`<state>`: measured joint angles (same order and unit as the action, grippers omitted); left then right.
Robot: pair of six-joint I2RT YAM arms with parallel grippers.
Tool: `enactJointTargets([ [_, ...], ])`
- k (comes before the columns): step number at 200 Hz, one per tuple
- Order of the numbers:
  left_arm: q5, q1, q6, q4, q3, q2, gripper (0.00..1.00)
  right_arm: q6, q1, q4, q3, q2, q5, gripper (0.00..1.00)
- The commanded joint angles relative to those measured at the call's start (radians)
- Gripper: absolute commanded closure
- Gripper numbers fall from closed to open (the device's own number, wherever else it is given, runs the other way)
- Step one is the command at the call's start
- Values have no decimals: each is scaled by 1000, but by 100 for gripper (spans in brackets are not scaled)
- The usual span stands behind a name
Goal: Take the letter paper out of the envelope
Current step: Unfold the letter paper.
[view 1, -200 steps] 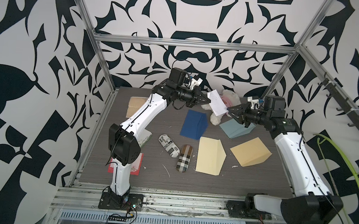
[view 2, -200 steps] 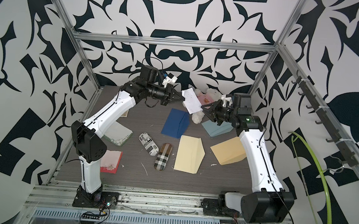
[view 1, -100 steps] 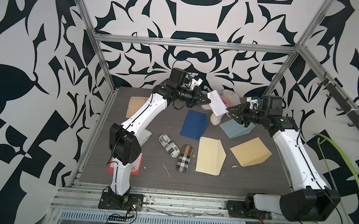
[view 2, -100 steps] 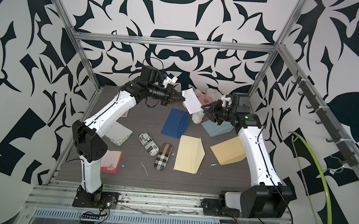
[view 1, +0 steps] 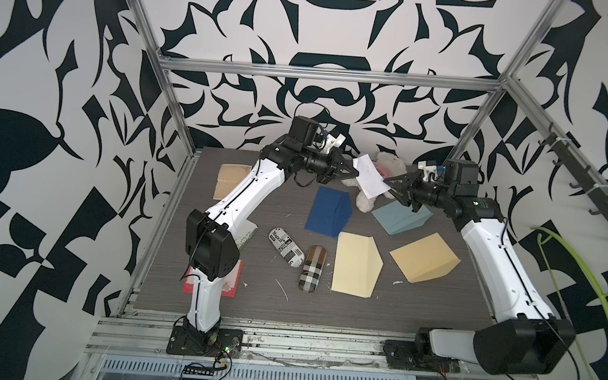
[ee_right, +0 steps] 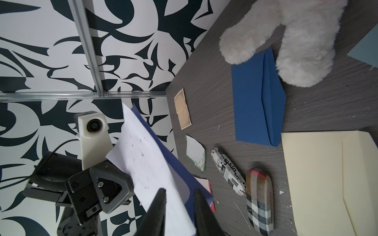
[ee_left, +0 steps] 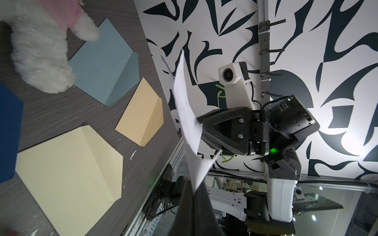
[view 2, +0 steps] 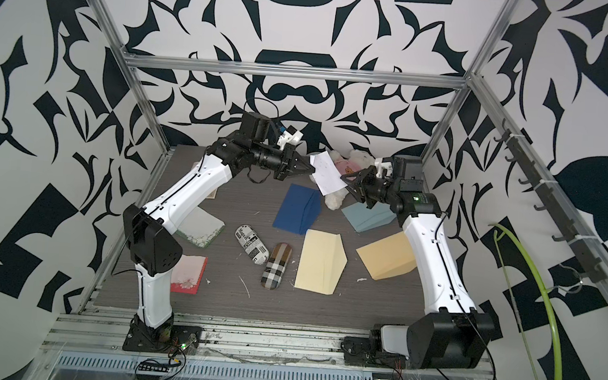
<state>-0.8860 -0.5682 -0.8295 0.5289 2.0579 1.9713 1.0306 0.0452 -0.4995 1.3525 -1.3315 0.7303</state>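
The white letter paper (view 1: 368,177) (view 2: 326,174) hangs in the air over the back of the table, outside any envelope. My left gripper (view 1: 354,170) (view 2: 313,169) (ee_left: 192,183) is shut on one corner of it. My right gripper (view 1: 391,186) (view 2: 349,187) (ee_right: 180,192) is at the opposite edge. Its fingers stand apart, with the sheet (ee_right: 147,159) passing between them. A blue layer shows behind the white one. A dark blue envelope (view 1: 328,211), a light blue envelope (view 1: 400,217), a cream envelope (view 1: 356,265) and a tan envelope (view 1: 424,263) lie flat below. I cannot tell which held the paper.
A white plush toy (view 1: 366,201) lies under the raised paper at the back. Two glasses cases (view 1: 286,247) (view 1: 312,269) lie mid-table. A tan card (view 1: 231,177), a green-edged card (view 1: 249,235) and a red card (view 1: 230,285) lie along the left side, near the left arm.
The right arm has shifted slightly at the paper's edge. The left gripper and the paper have stayed where they were.
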Motion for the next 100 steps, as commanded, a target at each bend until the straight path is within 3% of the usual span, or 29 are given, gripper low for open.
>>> enactJointTargets([
  [1, -4, -3, 11, 7, 12, 6, 100, 10, -5, 44, 5, 32, 22, 76],
  [100, -19, -3, -91, -124, -59, -15, 100, 186, -3, 273, -95, 57, 79, 77],
])
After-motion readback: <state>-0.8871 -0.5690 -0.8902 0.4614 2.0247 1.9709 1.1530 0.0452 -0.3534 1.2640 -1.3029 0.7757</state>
